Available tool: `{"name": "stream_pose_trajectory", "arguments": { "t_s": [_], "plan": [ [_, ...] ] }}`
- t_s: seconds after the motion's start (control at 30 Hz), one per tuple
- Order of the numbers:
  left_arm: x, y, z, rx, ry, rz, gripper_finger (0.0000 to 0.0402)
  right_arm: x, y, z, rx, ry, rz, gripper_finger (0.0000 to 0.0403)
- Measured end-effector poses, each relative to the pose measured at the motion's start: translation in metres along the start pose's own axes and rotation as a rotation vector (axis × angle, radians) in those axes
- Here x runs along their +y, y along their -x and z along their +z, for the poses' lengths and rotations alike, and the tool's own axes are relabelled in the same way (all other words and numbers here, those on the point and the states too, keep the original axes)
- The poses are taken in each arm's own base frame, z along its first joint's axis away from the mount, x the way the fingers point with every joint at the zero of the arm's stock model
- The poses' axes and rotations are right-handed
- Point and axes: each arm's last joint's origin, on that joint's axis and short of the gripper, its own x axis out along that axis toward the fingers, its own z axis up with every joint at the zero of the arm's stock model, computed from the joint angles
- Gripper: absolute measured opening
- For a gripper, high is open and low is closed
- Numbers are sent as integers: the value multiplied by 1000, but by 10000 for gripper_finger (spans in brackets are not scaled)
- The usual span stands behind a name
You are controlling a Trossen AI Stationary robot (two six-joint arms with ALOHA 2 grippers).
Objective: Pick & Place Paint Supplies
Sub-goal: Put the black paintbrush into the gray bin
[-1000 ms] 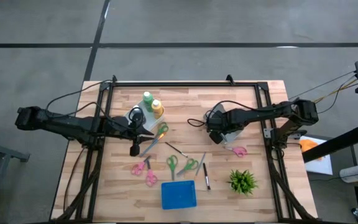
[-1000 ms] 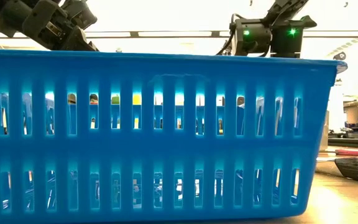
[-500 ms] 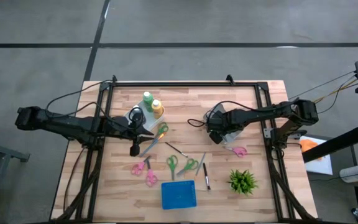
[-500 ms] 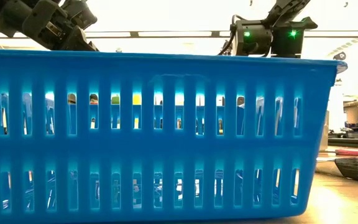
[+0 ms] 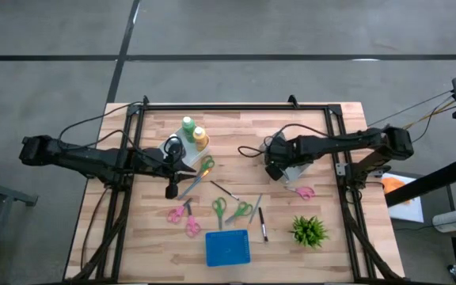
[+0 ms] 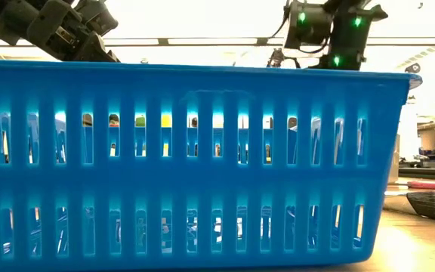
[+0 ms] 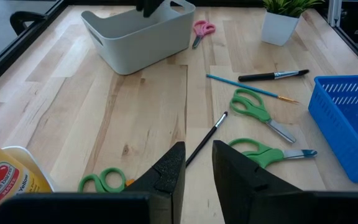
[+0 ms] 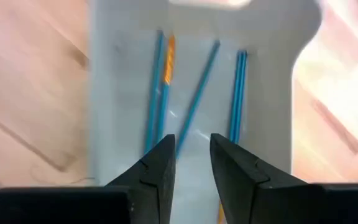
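**Right arm lifted off the grey bin, brushes left inside**

Since the earlier frame, your right arm rose in the low view, and its right gripper [image 8: 189,163] shifted slightly over the grey bin [image 7: 138,34]. Its fingers stood a small way apart and held nothing. Directly beneath them, on the bin's floor [image 8: 260,93], lay several blue-handled brushes [image 8: 199,96], roughly side by side, one with an orange tip.

Your left gripper [image 7: 194,171] had not moved. It waited well to the side of the grey bin, toward the left arm, with its fingers a narrow gap apart and nothing between them.

Outside the bin, a dark brush [image 7: 206,138] lay on the wood between the left gripper and the bin. A blue brush [image 7: 247,88] and a black-handled brush [image 7: 272,75] lay further along, between the bin and the blue basket [image 5: 227,248]. You could not tell what the basket held.

The green bottle [image 5: 188,126] and the yellow-orange bottle [image 5: 200,137] stood together, well apart from the grey bin, beside the left arm.
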Motion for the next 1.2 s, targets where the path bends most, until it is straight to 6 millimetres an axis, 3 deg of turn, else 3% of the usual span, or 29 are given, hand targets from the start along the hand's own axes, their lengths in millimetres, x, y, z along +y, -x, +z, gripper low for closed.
{"name": "stream_pose_trajectory", "arguments": {
  "t_s": [0.23,0.43,0.77,1.2],
  "plan": [
    [0,0,0,0,0,0,82,9,31,10,-114,17,120,97],
    [0,0,0,1,0,0,82,25,42,14,-209,75,209,97],
    [0,0,0,1,0,0,82,53,34,15,-256,145,350,97],
    [0,0,-1,10,0,0,82,100,12,12,-246,204,388,97]
  ]
}}
